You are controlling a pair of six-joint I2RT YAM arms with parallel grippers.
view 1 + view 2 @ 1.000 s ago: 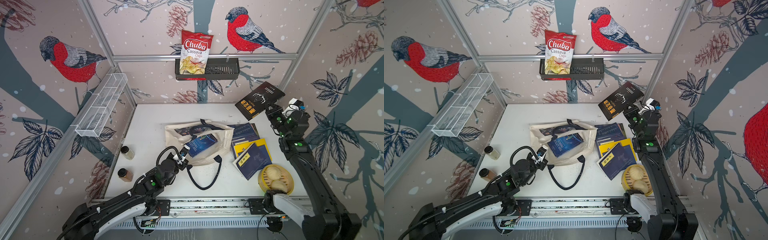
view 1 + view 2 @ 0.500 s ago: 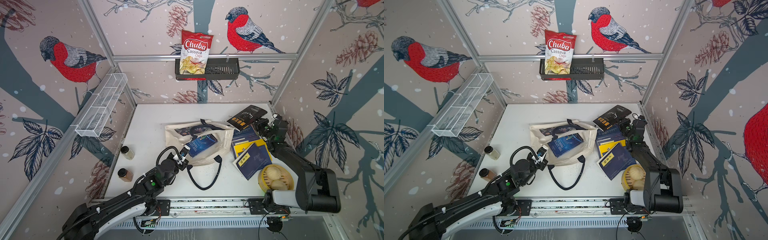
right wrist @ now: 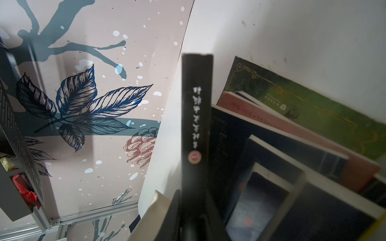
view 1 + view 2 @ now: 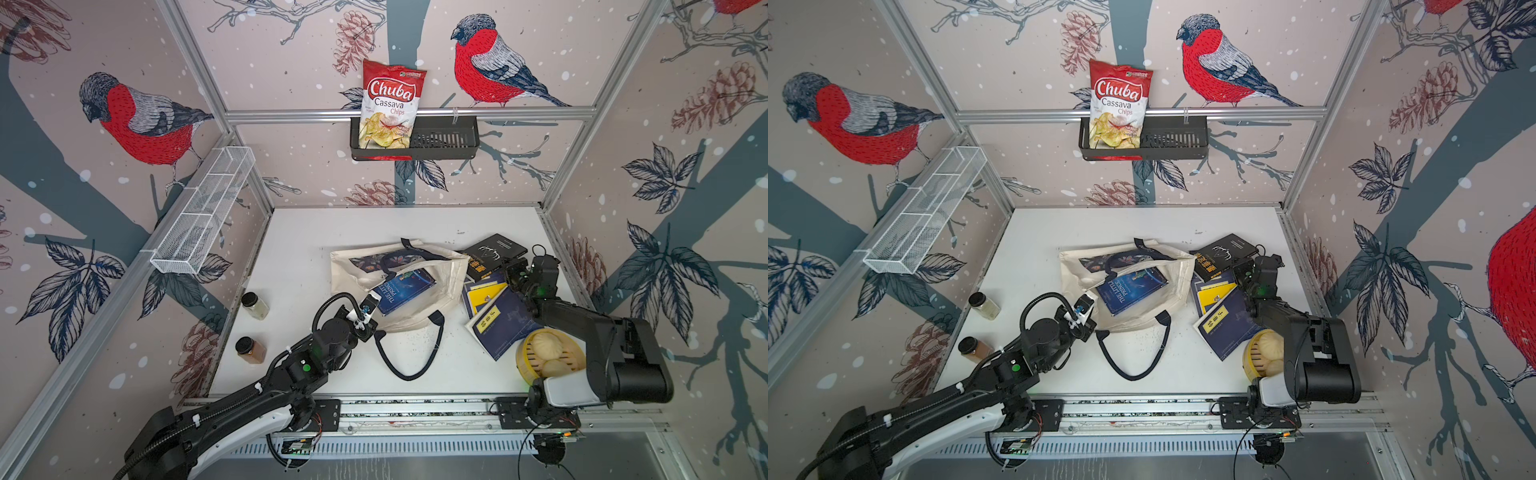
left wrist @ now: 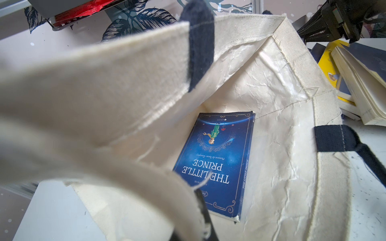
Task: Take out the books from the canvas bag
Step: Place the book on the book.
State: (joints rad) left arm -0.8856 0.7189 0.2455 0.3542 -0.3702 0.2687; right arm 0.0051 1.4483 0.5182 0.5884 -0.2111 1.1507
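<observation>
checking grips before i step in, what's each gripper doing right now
left gripper: closed, pinching the rim of the canvas bag
right gripper: closed on the black book

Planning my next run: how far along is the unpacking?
Done: several books lie stacked beside the canvas bag. In hand: the right gripper pinches a black book at that stack; the left gripper holds the bag's rim. Left: The Little Prince inside.
</observation>
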